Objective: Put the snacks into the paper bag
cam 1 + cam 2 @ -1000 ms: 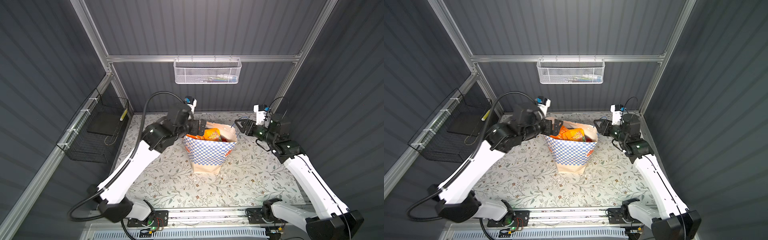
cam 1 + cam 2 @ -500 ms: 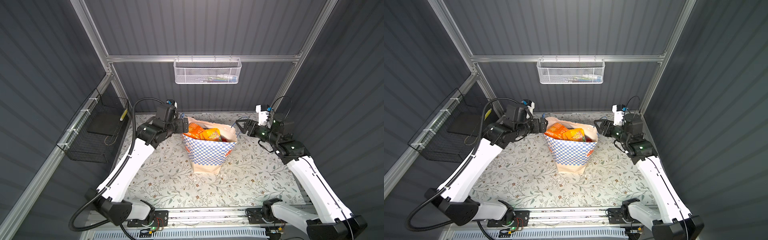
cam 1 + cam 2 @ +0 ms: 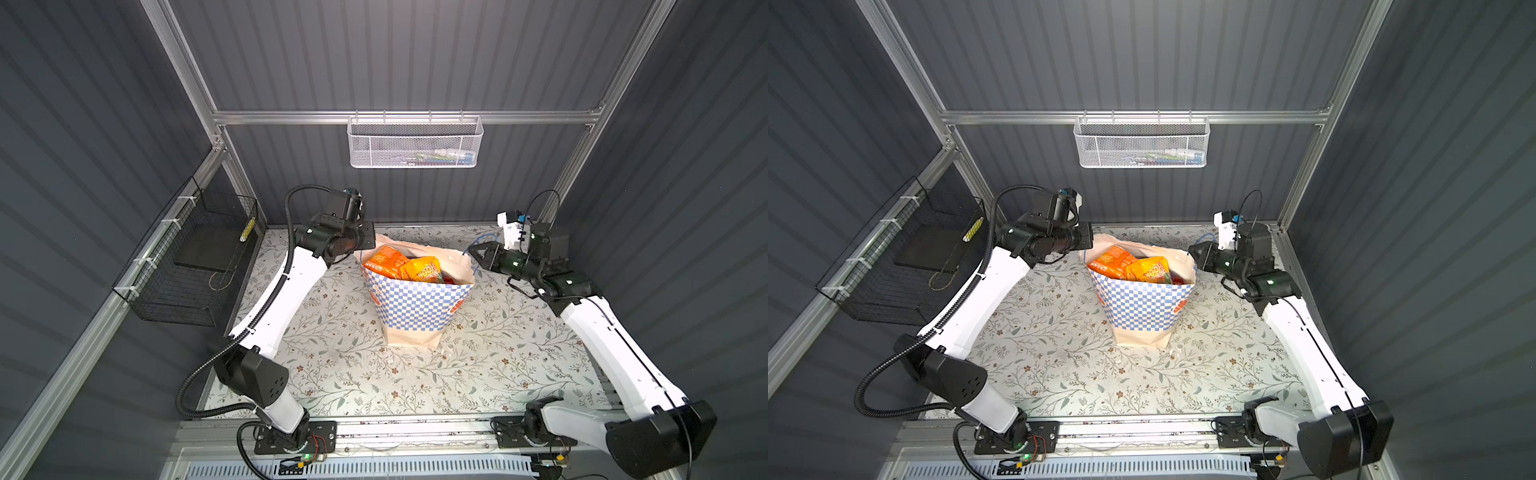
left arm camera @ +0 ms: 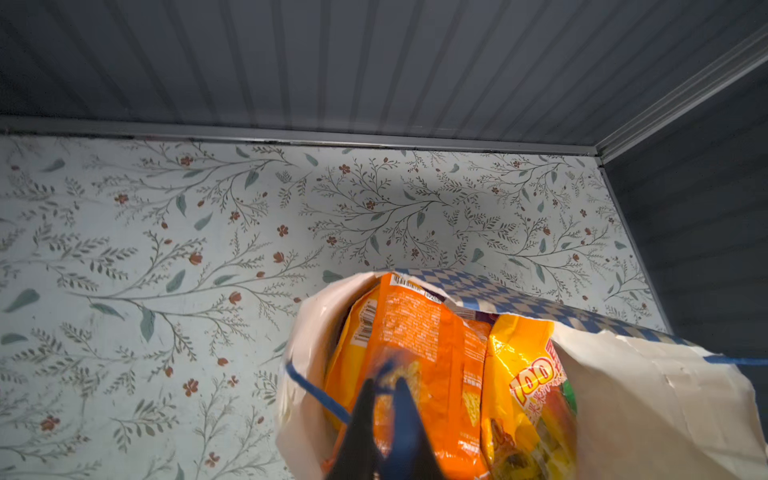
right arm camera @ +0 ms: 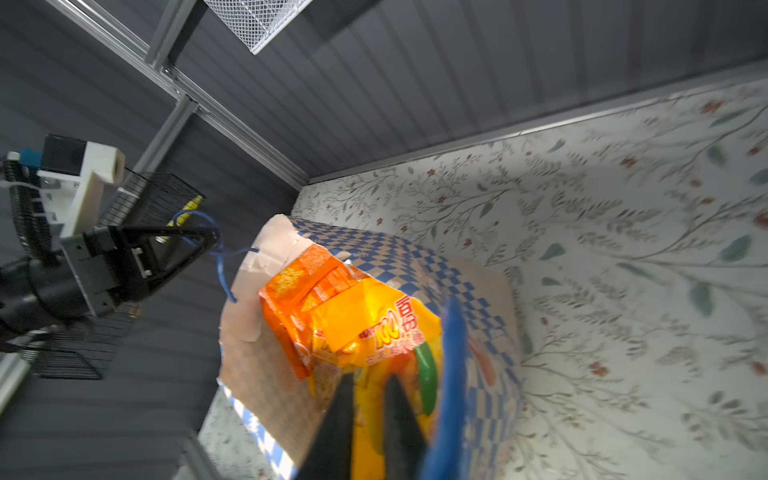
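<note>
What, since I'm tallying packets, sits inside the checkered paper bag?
An orange packet and a yellow packet marked "100" stick up at the mouth of the paper bag, a red sliver beside them. Whatever lies deeper is covered by these and the bag's walls.

Paper bag (image 3: 415, 303), blue-and-white checkered with a cream base, stands upright and open on the desk (image 3: 332, 353), just toward 12 o'clock of centre. At its mouth an orange packet (image 3: 383, 262) sits at 10 o'clock, touching a yellow packet (image 3: 422, 269) marked "100" at centre.
</note>
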Robot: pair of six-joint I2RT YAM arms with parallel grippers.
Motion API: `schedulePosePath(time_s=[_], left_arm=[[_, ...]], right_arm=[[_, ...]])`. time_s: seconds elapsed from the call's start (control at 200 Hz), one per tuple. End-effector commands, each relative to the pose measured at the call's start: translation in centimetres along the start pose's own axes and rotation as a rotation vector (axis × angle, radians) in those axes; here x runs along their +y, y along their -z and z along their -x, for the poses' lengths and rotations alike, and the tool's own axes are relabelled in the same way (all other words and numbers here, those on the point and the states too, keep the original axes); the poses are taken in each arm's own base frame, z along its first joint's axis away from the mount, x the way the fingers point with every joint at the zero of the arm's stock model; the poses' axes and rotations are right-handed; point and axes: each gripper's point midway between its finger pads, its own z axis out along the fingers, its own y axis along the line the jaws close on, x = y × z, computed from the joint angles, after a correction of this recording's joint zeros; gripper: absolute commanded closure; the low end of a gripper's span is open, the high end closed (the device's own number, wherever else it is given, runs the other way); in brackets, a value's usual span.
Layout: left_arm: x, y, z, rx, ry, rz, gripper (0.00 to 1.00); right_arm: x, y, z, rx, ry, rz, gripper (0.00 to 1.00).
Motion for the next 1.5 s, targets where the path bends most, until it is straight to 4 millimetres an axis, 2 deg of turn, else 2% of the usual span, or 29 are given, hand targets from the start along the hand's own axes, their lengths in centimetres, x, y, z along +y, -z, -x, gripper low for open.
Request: schedulePosePath(time_s=[0.0,0.065,0.135,0.215,0.295,0.36,0.43,0.5,0.58,0.696,0.816,0.946,1.021,1.106,1.231,1.291,1.386,1.496], left_arm=[[-3.2,0.0,1.6,0.007,-0.007,-0.154,1.00],[-6.9,1.5,3.8,-0.013,0.000,-0.319,1.00],[-10.8,4.5,6.2,-0.067,-0.017,-0.439,1.00],[-13.8,8.5,8.0,-0.190,-0.105,-0.416,1.00],[-15.3,10.5,8.9,-0.255,-0.106,-0.477,1.00],[-14.0,9.9,9.2,-0.287,-0.104,-0.409,1.00],[-11.4,7.4,8.6,-0.252,-0.085,-0.305,1.00],[-10.2,4.9,7.1,-0.173,-0.052,-0.316,1.00],[-10.1,3.9,5.7,-0.150,-0.047,-0.341,1.00],[-10.2,3.7,5.5,-0.155,-0.039,-0.356,1.00],[-11.7,4.0,6.4,-0.131,-0.036,-0.414,1.00],[-13.8,7.4,8.3,-0.175,-0.038,-0.517,1.00],[-13.9,9.1,8.8,-0.208,-0.036,-0.534,1.00],[-13.9,10.0,8.2,-0.219,-0.043,-0.543,1.00],[-12.4,9.1,6.0,-0.206,-0.035,-0.498,1.00],[-11.5,8.6,4.9,-0.201,-0.027,-0.471,1.00],[-9.7,6.6,2.6,-0.176,-0.017,-0.403,1.00],[-7.8,5.0,1.8,-0.150,-0.002,-0.323,1.00]], right_arm=[[4.4,0.4,2.6,-0.022,0.025,0.175,1.00],[6.6,0.8,4.3,-0.031,0.038,0.228,1.00],[9.6,1.9,6.3,-0.045,0.061,0.293,1.00],[12.6,3.7,8.5,-0.091,0.108,0.335,1.00],[13.3,4.4,10.6,-0.144,0.128,0.307,1.00],[13.1,3.7,10.8,-0.107,0.111,0.289,1.00],[12.8,2.8,9.9,-0.062,0.105,0.306,1.00],[11.1,1.8,8.7,-0.062,0.087,0.276,1.00],[8.7,0.5,7.1,-0.060,0.069,0.227,1.00],[6.8,-1.2,5.3,-0.005,0.034,0.200,1.00],[7.9,-0.5,6.5,-0.027,0.044,0.210,1.00],[10.0,1.8,9.1,-0.101,0.095,0.212,1.00],[10.4,2.6,9.4,-0.102,0.102,0.197,1.00],[10.2,2.9,9.3,-0.113,0.100,0.183,1.00],[9.2,2.3,8.2,-0.122,0.074,0.187,1.00],[7.8,1.4,6.8,-0.101,0.054,0.173,1.00],[5.2,-0.4,4.5,-0.077,0.024,0.134,1.00],[4.1,-1.7,3.3,-0.035,0.002,0.126,1.00]])
